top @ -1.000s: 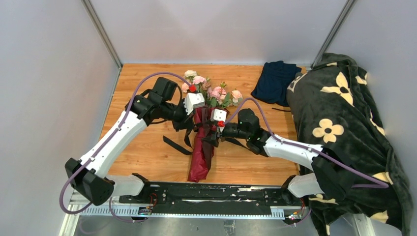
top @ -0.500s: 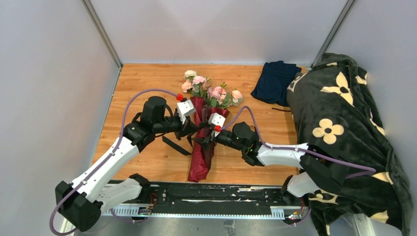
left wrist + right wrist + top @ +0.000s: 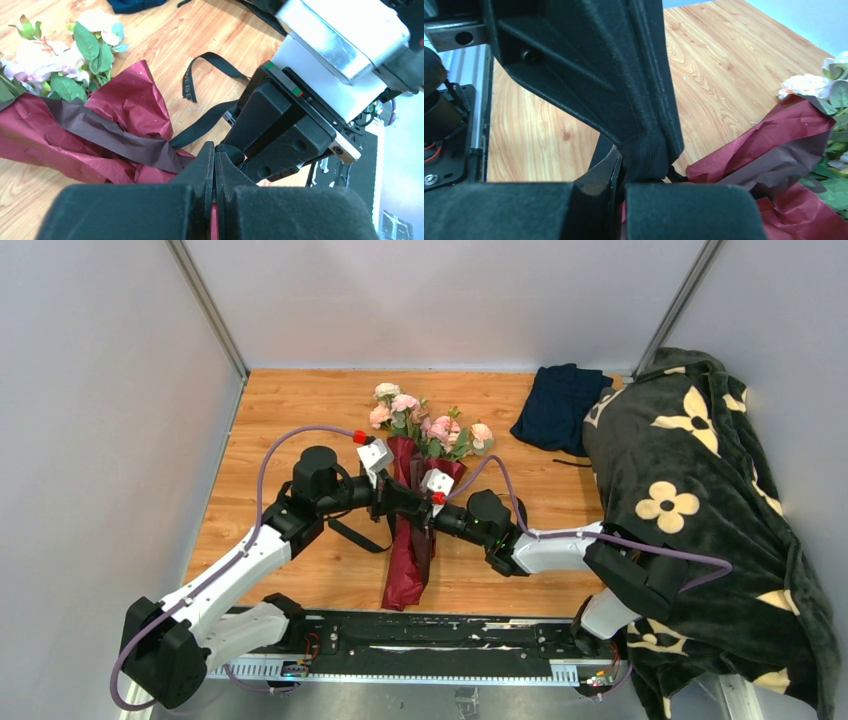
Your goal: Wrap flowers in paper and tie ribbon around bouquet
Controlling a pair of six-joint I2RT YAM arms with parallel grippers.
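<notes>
Since the bunch of pale pink and cream roses with green leaves, the flowers, already sits inside the crinkly burgundy-red paper, we judge the wrapping done and the tying in hand.

From the top camera, the bouquet lies lengthwise on the wooden table, with the blooms toward the far edge and the paper's narrow end toward the arm bases. The left tool and the right tool meet tip to tip over the bouquet's middle. The long narrow black ribbon trails in loops on the table just left of the paper. A folded navy blue cloth and a dark green blanket with cream flower shapes lie close together on the right.

From the left wrist, our left tool has its fingers pressed together, right against the right tool's black tips. A ribbon tail runs across the bare wood to the paper's edge just beside those tips. We cannot tell whether it is pinched.

From the right wrist, our right tool is likewise closed. The left tool's finger touches it from above, and the paper lies just beside it. What it pinches, if anything, is hidden.

The next move, we judge, calls for drawing the ribbon ends apart to tighten a knot without dragging the paper loose.
</notes>
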